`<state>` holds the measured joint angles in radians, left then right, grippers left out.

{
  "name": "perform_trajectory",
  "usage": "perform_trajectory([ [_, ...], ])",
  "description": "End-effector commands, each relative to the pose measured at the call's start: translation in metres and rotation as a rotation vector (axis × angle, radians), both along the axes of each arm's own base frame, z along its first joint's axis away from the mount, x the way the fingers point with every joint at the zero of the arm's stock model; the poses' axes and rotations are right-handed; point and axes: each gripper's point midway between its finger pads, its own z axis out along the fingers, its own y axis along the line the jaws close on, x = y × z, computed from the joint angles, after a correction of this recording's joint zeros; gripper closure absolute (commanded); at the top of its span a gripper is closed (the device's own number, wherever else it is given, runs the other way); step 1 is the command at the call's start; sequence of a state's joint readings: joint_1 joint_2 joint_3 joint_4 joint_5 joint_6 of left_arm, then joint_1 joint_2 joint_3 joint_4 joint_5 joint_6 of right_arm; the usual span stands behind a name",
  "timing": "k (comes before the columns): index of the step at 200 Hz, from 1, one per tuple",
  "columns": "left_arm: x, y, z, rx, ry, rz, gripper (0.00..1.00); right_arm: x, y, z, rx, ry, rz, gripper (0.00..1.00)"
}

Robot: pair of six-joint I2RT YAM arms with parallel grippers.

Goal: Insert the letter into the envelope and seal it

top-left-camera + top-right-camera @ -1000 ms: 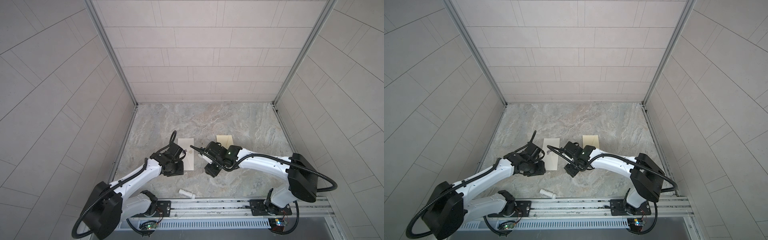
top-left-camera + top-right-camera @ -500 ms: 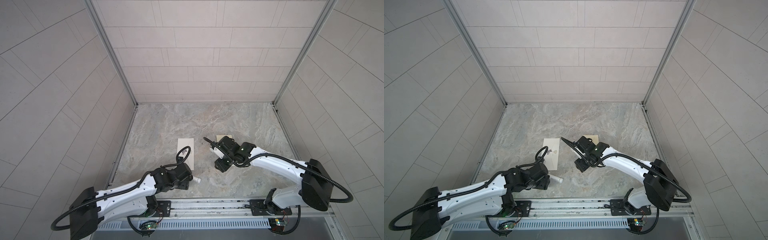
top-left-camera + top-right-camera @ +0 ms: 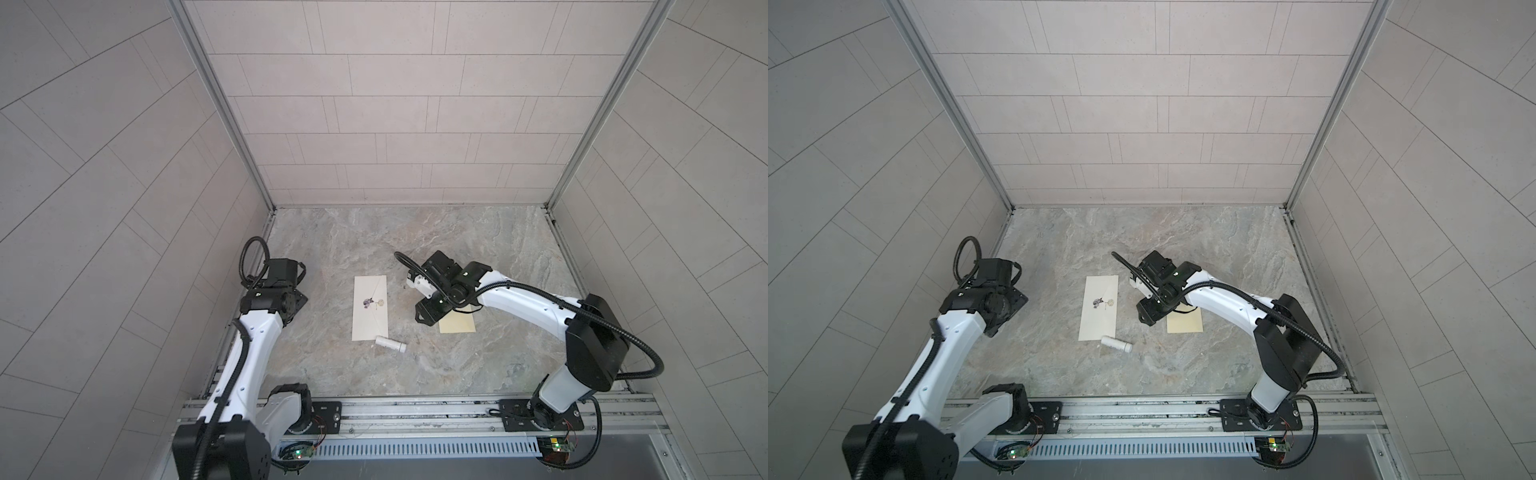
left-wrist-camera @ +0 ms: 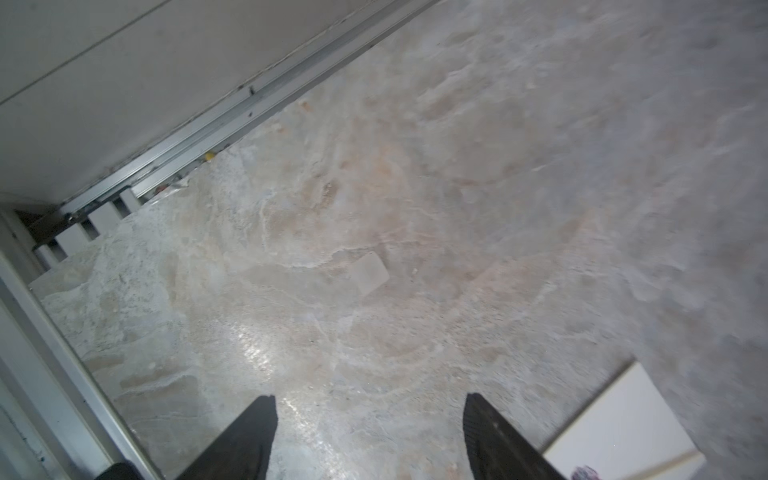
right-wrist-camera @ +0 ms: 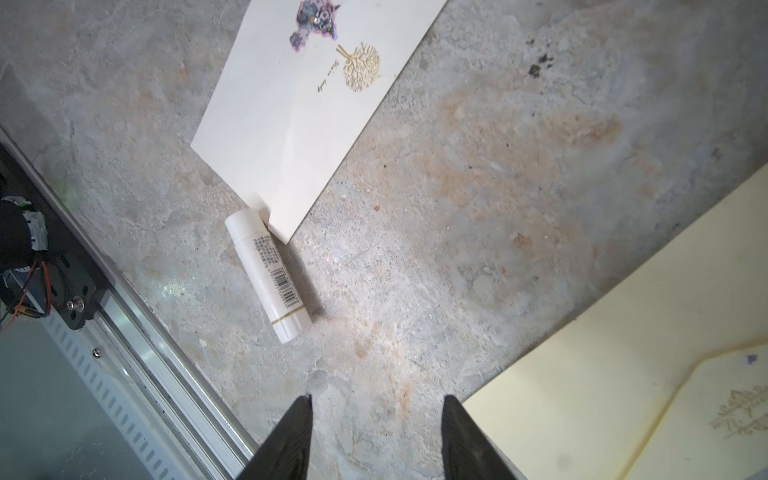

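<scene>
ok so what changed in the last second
The left gripper moved the glue stick up against the near corner of the white paper, let go and pulled back left, open. The right gripper shifted slightly, open. White paper and cream envelope stayed put.

On the desk (image 3: pixel 457 374), an envelope (image 3: pixel 370 309) lies in the middle, long sides running front to back. A glue stick (image 3: pixel 390 343) lies against its near right corner. A second envelope (image 3: pixel 459 324) lies to the right, apart from both, its far end under the right arm (image 3: pixel 515 297).
</scene>
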<state>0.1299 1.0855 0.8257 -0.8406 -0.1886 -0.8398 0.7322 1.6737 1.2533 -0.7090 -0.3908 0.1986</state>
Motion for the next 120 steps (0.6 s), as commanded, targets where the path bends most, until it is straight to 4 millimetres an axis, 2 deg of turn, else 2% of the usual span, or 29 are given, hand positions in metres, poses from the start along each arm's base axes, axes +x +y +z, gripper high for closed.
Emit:
perform_trajectory([
  [1, 0.035, 0.008, -0.029, -0.165, -0.116, 0.032, 0.22, 0.000, 0.006, 0.001, -0.006, 0.037, 0.034, 0.49],
  [19, 0.071, 0.027, -0.041, -0.254, -0.196, 0.064, 0.22, 0.001, 0.015, -0.002, 0.003, 0.069, 0.047, 0.51],
  [38, 0.088, 0.049, -0.052, -0.274, -0.124, 0.029, 0.25, 0.000, 0.017, -0.005, 0.005, 0.095, 0.056, 0.52],
  [53, 0.093, 0.060, -0.063, -0.290, -0.060, 0.002, 0.27, -0.003, 0.015, -0.008, -0.004, 0.103, 0.056, 0.53],
  [70, 0.096, 0.061, -0.075, -0.321, -0.021, -0.031, 0.28, -0.006, 0.010, -0.009, -0.018, 0.106, 0.053, 0.54],
  [120, 0.075, 0.043, -0.103, -0.384, 0.029, -0.044, 0.31, -0.007, -0.001, -0.001, -0.050, 0.095, 0.043, 0.54],
])
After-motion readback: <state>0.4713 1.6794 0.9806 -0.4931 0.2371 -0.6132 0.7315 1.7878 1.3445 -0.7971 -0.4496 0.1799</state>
